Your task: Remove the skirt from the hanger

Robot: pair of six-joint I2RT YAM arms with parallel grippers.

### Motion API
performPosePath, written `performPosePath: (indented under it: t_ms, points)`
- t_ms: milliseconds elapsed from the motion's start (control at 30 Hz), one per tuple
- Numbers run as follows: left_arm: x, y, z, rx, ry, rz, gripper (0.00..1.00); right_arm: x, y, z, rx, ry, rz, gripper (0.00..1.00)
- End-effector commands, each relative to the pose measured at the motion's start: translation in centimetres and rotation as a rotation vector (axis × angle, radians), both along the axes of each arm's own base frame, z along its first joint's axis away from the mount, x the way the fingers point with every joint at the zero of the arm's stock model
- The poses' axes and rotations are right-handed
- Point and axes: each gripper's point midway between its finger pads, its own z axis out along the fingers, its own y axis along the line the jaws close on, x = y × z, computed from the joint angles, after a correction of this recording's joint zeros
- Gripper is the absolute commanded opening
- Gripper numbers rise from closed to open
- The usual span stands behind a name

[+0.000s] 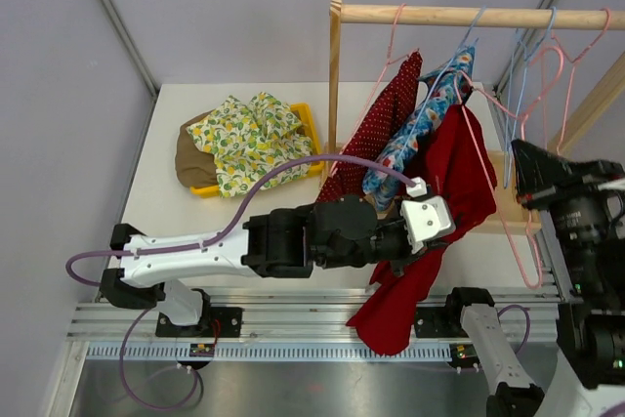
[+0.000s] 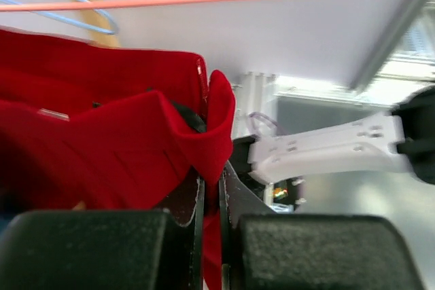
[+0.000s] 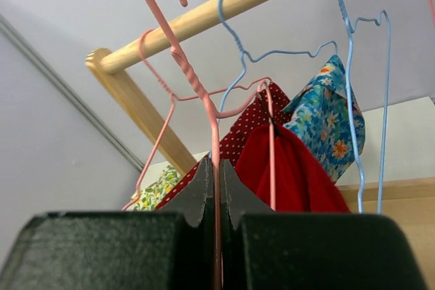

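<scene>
A red skirt (image 1: 467,175) hangs from a pink wire hanger (image 1: 491,165) that my right gripper holds off the wooden rack and droops toward the near table edge. My left gripper (image 1: 449,233) reaches across from the left and is shut on a fold of the skirt's edge (image 2: 216,134); its fingertips (image 2: 211,191) pinch the red cloth. My right gripper (image 1: 520,169) stands at the right of the skirt. In the right wrist view it (image 3: 217,180) is shut on the pink hanger wire (image 3: 215,127), with the skirt (image 3: 299,168) hanging just beyond.
A dark red dotted garment (image 1: 386,124) and a blue floral one (image 1: 422,129) hang beside the skirt. Empty blue and pink hangers (image 1: 532,70) dangle from the rod (image 1: 469,16). A yellow tray (image 1: 305,124) with floral cloth sits at back left, beside the upright post (image 1: 335,75).
</scene>
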Motion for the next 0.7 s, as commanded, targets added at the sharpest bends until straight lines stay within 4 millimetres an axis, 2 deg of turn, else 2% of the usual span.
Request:
performPosePath:
  t_ms: [0, 33, 67, 167, 200, 267, 300, 367, 400, 467, 600, 667]
  points:
    - [3.3, 1.9, 7.4, -0.079, -0.160, 0.157, 0.00, -6.1, 1.4, 2.3, 0.019, -0.125, 0.065, 0.00]
    - [3.8, 2.4, 8.4, -0.079, -0.191, 0.180, 0.00, -7.1, 2.0, 2.7, 0.004, -0.162, 0.095, 0.00]
    - [4.9, 3.4, 10.8, -0.106, -0.220, 0.240, 0.00, -9.7, 3.3, 3.0, -0.026, -0.222, 0.163, 0.00]
    - [7.3, 6.8, 13.5, -0.086, -0.329, 0.371, 0.00, -14.0, 5.5, 3.9, -0.114, -0.332, 0.281, 0.00]
    - [7.8, 9.2, 15.7, -0.119, -0.367, 0.406, 0.00, -15.4, 6.1, 4.4, -0.137, -0.367, 0.307, 0.00]
    - [8.8, 12.3, 17.6, -0.146, -0.397, 0.487, 0.00, -17.2, 7.3, 4.7, -0.172, -0.399, 0.380, 0.00]
    - [9.2, 14.8, 19.0, -0.178, -0.427, 0.521, 0.00, -17.9, 7.7, 4.9, -0.177, -0.409, 0.406, 0.00]
    - [10.5, 18.1, 19.7, -0.186, -0.442, 0.630, 0.00, -19.4, 8.7, 5.3, -0.209, -0.434, 0.472, 0.00]
    - [11.3, 20.5, 20.0, -0.184, -0.461, 0.701, 0.00, -20.1, 9.0, 5.7, -0.217, -0.457, 0.490, 0.00]
    - [12.3, 22.3, 19.9, -0.170, -0.480, 0.770, 0.00, -20.6, 9.4, 5.8, -0.228, -0.471, 0.534, 0.00]
    - [15.4, 25.7, 18.5, -0.057, -0.519, 0.924, 0.00, -20.1, 9.7, 5.6, -0.272, -0.466, 0.594, 0.00]
    - [17.4, 28.5, 18.5, -0.041, -0.522, 1.024, 0.00, -19.1, 9.1, 5.2, -0.269, -0.437, 0.580, 0.00]
